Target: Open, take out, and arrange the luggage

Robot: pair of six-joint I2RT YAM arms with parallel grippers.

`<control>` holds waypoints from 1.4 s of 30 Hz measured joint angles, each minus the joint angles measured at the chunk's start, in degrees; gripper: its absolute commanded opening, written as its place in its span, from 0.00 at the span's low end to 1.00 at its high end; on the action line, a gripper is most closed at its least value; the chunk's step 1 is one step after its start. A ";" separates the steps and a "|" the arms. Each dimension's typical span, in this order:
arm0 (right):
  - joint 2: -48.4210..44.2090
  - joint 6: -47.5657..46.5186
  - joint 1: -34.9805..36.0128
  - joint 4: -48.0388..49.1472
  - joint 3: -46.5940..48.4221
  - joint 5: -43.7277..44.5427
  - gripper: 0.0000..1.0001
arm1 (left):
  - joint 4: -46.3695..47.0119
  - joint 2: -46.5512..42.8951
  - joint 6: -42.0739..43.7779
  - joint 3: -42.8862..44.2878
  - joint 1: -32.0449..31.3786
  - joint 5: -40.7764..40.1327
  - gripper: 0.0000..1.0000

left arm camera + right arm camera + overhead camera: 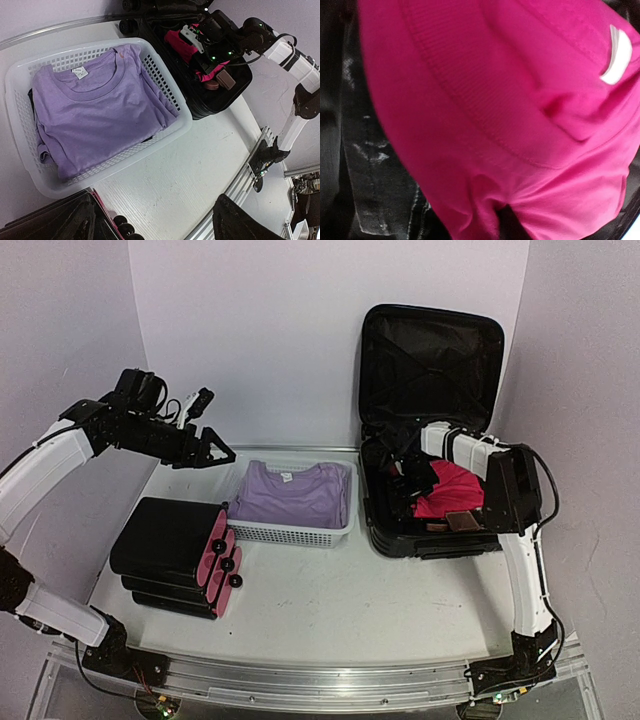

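The right tool (413, 478) is lowered inside the luggage (430, 370), right upon the pink garment (485, 100), whose cloth fills the wrist view. Whether its fingers are apart or clamped on the cloth cannot be told, as they are hidden. The luggage is set on the right side of the counter (350, 610), its lid propped upright at the far side and its open half lying flat, just beside the white basket (290, 535). The garment is thus found directly beneath the right tool, with the basket to its left. The left tool (210, 452) is held with fingers wide apart and empty, above the counter's far left and well apart from the luggage. The right arm is judged the nearer for the lift.
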 measured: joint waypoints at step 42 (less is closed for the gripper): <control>-13.90 7.98 -25.18 21.00 -20.79 -62.18 0.02 | 30.32 15.56 -45.16 -6.56 -9.68 5.70 0.83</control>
